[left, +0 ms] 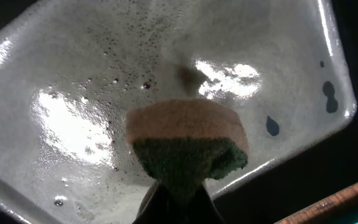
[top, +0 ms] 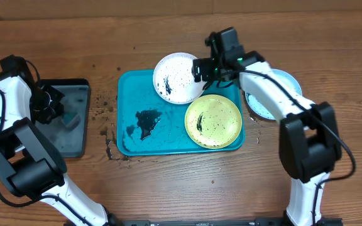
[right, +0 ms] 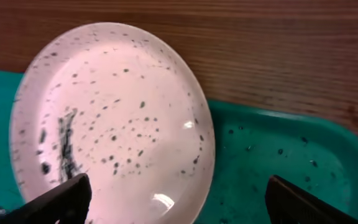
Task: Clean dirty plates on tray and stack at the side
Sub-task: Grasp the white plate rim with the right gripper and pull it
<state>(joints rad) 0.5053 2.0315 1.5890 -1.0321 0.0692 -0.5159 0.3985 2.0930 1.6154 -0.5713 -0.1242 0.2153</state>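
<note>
The turquoise tray (top: 168, 141) holds a white-rimmed plate (top: 178, 76) at its back edge and a yellow-green plate (top: 213, 120) at its front right, both flecked black. A light blue plate (top: 288, 85) lies on the table right of the tray, partly under my right arm. My right gripper (top: 201, 68) is open above the white plate's right edge; the right wrist view shows that plate (right: 114, 118) between the spread fingers (right: 179, 199). My left gripper (top: 48, 103) is shut on a sponge (left: 188, 140), orange on top and green below, over the black tray.
A small black tray (top: 68, 119) with wet, soapy water (left: 104, 112) sits at the left. A black smear (top: 146, 120) marks the turquoise tray's left half. Dark crumbs lie on the wood between the two trays (top: 105, 113).
</note>
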